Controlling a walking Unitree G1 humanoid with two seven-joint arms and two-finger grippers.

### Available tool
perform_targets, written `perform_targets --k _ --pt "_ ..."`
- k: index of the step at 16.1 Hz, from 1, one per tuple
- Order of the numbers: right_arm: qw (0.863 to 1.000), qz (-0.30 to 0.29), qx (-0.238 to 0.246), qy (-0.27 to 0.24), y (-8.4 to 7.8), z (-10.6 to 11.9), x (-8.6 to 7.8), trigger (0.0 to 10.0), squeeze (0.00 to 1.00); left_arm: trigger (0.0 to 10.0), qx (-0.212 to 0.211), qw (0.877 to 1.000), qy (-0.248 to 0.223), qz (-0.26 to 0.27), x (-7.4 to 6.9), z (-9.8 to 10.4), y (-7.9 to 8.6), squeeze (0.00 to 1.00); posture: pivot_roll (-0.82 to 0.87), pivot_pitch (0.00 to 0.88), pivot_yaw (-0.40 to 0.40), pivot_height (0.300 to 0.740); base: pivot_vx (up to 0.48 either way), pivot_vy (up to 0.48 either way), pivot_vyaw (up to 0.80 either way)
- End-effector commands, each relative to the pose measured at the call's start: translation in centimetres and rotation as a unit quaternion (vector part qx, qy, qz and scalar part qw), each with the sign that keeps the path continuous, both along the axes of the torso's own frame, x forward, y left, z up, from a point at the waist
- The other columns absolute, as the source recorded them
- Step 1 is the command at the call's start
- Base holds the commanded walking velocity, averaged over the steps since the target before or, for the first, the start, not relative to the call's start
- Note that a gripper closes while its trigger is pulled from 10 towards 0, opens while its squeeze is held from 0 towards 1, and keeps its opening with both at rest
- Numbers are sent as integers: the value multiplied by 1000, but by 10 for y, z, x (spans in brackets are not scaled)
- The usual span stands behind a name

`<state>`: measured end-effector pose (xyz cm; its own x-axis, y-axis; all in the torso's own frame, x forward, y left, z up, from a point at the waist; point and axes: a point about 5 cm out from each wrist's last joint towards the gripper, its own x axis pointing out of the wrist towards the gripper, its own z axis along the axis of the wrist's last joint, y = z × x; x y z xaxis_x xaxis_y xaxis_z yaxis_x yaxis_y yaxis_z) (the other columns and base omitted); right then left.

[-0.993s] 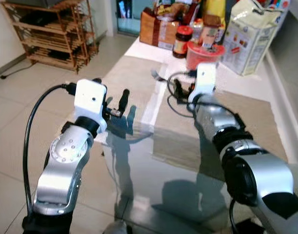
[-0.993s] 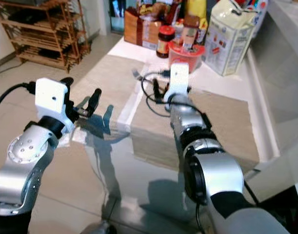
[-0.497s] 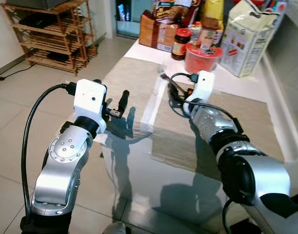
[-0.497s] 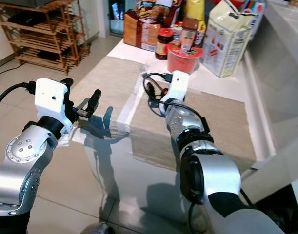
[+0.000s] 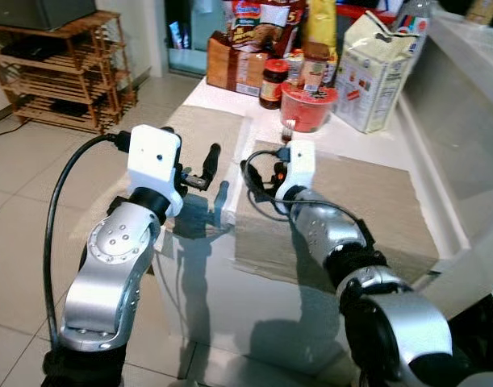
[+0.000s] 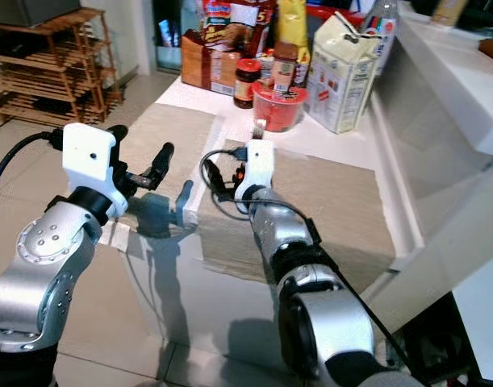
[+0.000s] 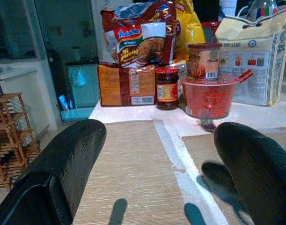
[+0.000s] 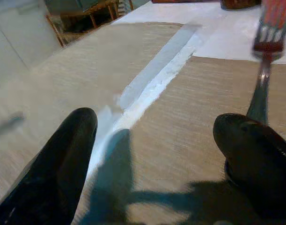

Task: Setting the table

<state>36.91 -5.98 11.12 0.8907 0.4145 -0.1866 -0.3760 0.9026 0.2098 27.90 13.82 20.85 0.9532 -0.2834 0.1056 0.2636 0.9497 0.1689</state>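
Observation:
Two beige placemats lie side by side on the white table, the left placemat [image 5: 204, 129] and the right placemat [image 5: 367, 201]. A metal fork [image 8: 260, 89] lies at the right mat's far edge, its tines toward a red bowl [image 5: 308, 103]. My right gripper [image 5: 266, 173] hovers open low over the right mat's far-left part. The fork's handle runs behind one of its fingers [image 8: 255, 154]; contact cannot be told. My left gripper [image 5: 196, 165] is open above the left mat's near edge, with nothing between its fingers [image 7: 72, 159].
Behind the mats stand the red bowl, a dark jar [image 5: 270, 81], snack packets [image 7: 138, 33] and a white paper bag [image 5: 375, 68]. A raised white counter [image 5: 464, 97] borders the table's right side. A wooden shelf rack [image 5: 60, 72] stands on the tiled floor at left.
The whole view has shifted, so the camera moved. Relative to the fork, my right gripper has drawn left and back toward me. The left gripper holds its pose, still open.

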Motion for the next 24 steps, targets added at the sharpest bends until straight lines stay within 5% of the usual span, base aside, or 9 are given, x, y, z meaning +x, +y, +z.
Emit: perform_targets --k 1,11,12,16,17,19,20,22,24 --pt "997 -36 -64 -32 -16 -13 -7 10000 0 10000 -2 1000 -8 -3 4 3 -4 0 253 0 -54 740 0 0 0" --pt "963 -103 -97 -229 -33 57 0 10000 0 10000 -16 1000 -19 -8 17 2 -12 0 210 0 -49 740 0 0 0" --pt "966 -116 -96 -213 -37 58 6 10000 1000 10000 -15 1000 -23 -3 18 4 -11 0 218 0 -54 740 0 0 0" --pt "956 -153 -117 -220 -54 59 7 10000 1000 10000 -8 1000 -20 11 21 0 -6 0 222 0 -51 740 0 0 0" --pt "953 -160 -119 -230 -58 61 2 10000 0 10000 -8 1000 -19 11 22 -1 -7 0 213 0 -46 740 0 0 0" --pt "940 -181 -124 -260 -76 64 -17 10000 0 10000 -5 1000 -15 8 27 -4 -9 0 158 0 -28 740 0 0 0" --pt "929 -194 -143 -280 -95 63 -42 10000 0 0 -8 1000 -20 -3 37 -5 -13 0 124 0 -16 740 0 0 0" --pt "928 -211 -148 -268 -116 53 -72 4275 0 0 -5 1000 -22 -9 56 -2 -16 0 72 0 7 740 0 0 0" --pt "938 -196 -156 -241 -117 33 -116 10000 0 0 -10 1000 -24 -14 79 3 -23 0 11 0 23 740 0 0 0"
